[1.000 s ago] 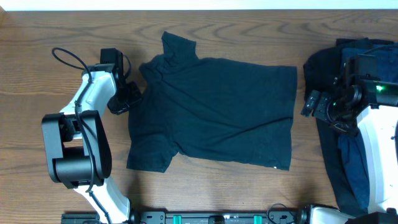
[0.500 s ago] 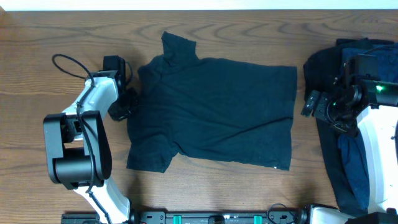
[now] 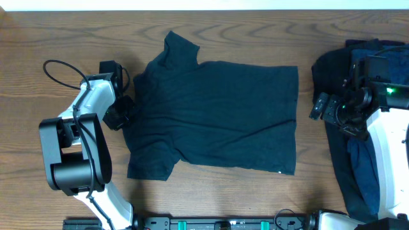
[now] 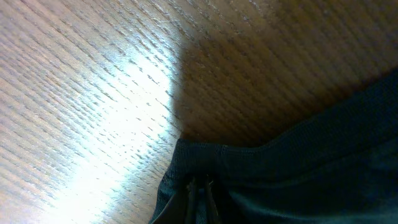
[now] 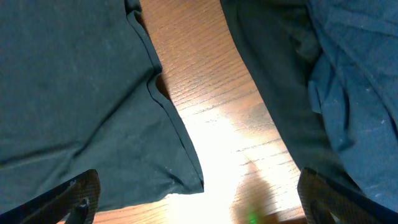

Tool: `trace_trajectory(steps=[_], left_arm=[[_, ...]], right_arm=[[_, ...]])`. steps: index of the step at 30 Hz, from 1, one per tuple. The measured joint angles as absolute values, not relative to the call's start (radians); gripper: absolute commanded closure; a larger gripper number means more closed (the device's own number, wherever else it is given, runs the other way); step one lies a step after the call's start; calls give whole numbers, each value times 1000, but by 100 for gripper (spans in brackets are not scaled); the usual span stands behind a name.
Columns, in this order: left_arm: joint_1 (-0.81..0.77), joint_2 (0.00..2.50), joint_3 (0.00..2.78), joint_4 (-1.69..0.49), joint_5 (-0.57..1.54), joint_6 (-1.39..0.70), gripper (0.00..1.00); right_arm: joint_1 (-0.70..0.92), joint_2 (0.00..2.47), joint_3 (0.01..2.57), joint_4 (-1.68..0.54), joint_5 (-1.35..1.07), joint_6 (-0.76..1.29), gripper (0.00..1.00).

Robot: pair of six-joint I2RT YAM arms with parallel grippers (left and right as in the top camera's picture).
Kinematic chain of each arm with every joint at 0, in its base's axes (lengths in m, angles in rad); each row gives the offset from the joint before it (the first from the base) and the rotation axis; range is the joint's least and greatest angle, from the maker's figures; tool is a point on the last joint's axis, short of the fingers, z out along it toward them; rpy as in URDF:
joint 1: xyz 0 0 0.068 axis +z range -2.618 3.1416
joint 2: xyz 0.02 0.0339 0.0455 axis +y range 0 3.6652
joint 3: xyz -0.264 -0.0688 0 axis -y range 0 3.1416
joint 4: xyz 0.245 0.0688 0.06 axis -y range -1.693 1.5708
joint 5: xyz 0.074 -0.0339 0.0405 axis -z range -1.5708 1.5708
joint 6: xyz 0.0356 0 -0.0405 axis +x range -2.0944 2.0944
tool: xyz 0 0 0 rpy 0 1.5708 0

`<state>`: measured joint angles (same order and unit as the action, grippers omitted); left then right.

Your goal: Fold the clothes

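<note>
A black short-sleeved T-shirt [image 3: 217, 115] lies spread flat in the middle of the table, with a small white label [image 3: 280, 171] at its lower right hem. My left gripper [image 3: 124, 114] is at the shirt's left edge. In the left wrist view that gripper [image 4: 200, 193] is shut, pinching the collar end of the T-shirt [image 4: 311, 174]. More clothes, black and navy, lie in a pile [image 3: 358, 160] at the right. My right gripper [image 3: 319, 107] hangs open between shirt and pile, over bare wood [image 5: 205, 124], holding nothing.
The wooden table [image 3: 64, 38] shows bare on the left and along the back. A black cable [image 3: 61, 67] loops from the left arm. The right arm's body [image 3: 386, 128] covers part of the pile. In the right wrist view the navy cloth [image 5: 354, 81] lies on the right.
My left gripper has pulled leftward and the whole T-shirt has slid a little to the left with it. The right arm has not moved.
</note>
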<state>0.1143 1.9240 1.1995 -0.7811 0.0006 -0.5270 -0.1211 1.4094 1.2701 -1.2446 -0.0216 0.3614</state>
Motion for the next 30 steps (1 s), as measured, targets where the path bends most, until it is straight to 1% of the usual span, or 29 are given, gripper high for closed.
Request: trace_trajectory(steps=[3, 7, 8, 10, 14, 17, 19, 22, 23, 24, 27, 30], left_arm=[[115, 1924, 1199, -786, -5, -525, 84], [116, 1915, 1196, -801, -8, -525, 83], [117, 1909, 1193, -811, -10, -525, 77], [118, 1885, 1181, -823, -14, -522, 74], [118, 1777, 1172, -823, -22, -521, 71], [118, 1661, 1173, -837, -26, -511, 71], [118, 1588, 1173, -871, -26, -503, 72], [115, 1515, 1173, -944, -24, -498, 82], [113, 1499, 1173, -980, -17, -496, 87], [110, 1488, 1173, -1010, -8, -498, 89], [86, 1473, 1170, -1085, 28, -493, 92], [51, 1471, 1123, -1093, 54, -493, 92]], right_arm=[[-121, 1409, 1270, -1245, -21, 362, 1], [-121, 1409, 1270, -1245, -22, 362, 1], [-121, 1409, 1270, -1245, -22, 362, 1], [-121, 1409, 1270, -1245, -21, 362, 1], [-121, 1409, 1270, -1245, -22, 362, 1], [-121, 1409, 1270, -1245, -22, 362, 1], [-121, 1409, 1270, -1245, -22, 362, 1], [-121, 1409, 1270, -1245, -21, 362, 1], [-121, 1409, 1270, -1245, -21, 362, 1], [-121, 1409, 1270, -1245, -21, 362, 1], [-121, 1409, 1270, -1245, -22, 362, 1], [-121, 1409, 1270, -1245, -22, 362, 1]])
